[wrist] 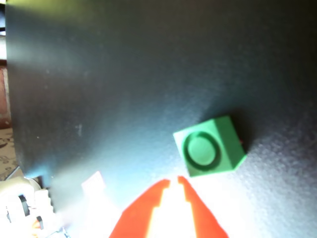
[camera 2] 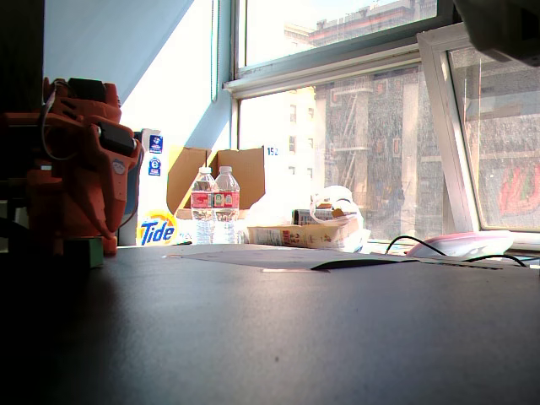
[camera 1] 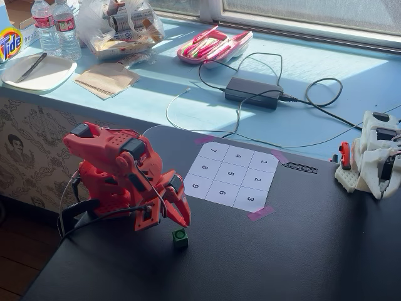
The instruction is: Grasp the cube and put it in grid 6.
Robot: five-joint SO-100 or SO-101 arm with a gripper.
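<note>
Hovering red tool [wrist: 173,182] w/ tips nearly together, green cube [wrist: 210,147] just beyond, not held, on black table [wrist: 124,74]

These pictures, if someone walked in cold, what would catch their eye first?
Probably the red arm, hunched at the left of the black table in a fixed view, its gripper just above the green cube. In the wrist view the cube lies just beyond the nearly shut red fingertips, not held. Next, the white numbered sheet taped mid-table, with grid 6 in its near row.
</note>
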